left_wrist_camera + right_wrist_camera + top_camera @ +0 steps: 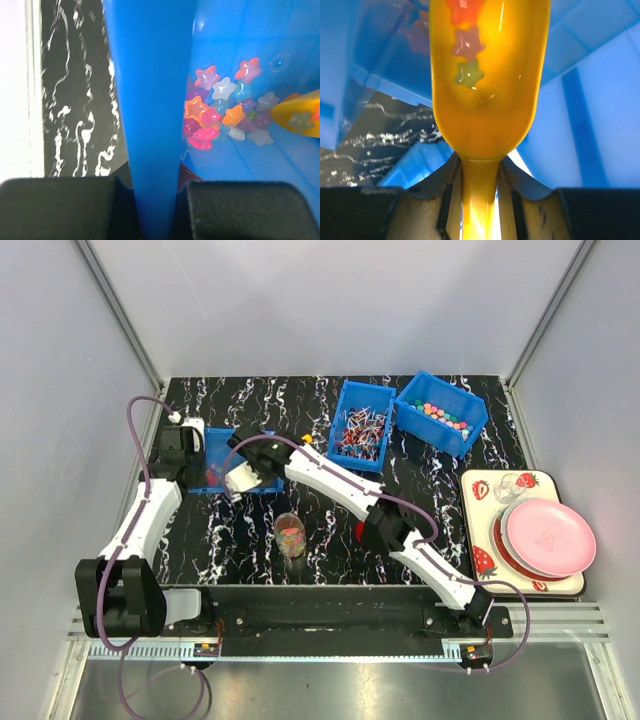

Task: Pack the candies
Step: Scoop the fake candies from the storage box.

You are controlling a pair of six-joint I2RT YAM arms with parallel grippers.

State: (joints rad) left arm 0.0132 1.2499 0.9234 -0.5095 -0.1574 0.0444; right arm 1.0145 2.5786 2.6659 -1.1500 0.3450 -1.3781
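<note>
Plainly, the left gripper [152, 200] is pinched on the wall of the left blue bin [150, 75], its two pads pressed against either side of the plastic, so the bin is steadied at the far left of the table. Inside that bin, just beyond the wall, lies a heap of star candies [220, 117] in pink, orange, white and purple.

The right gripper [479, 195] is clamped on the thin handle of a yellow scoop [485, 90]. The scoop reaches into the same bin, and a few stars, red, purple and green, sit in its bowl.

Further out, a small clear jar [290, 535] stands near the middle of the table, towards the near edge. It looks partly filled with mixed colours, though how full is hard to tell. A red lid [360, 530] lies to its right, half hidden by the right arm, so the jar is open.

At the far side, the middle bin [368, 387] holds mostly red lollipops on white sticks. The right bin [432, 438] holds small balls [440, 412].

I judge the packing to be midway. One scoopful is loaded but not yet tipped into the jar, and closing the jar remains.

On the right, a strawberry-patterned tray [478, 485] carries a pink plate [550, 537]. No brand, label or writing can be read anywhere.
</note>
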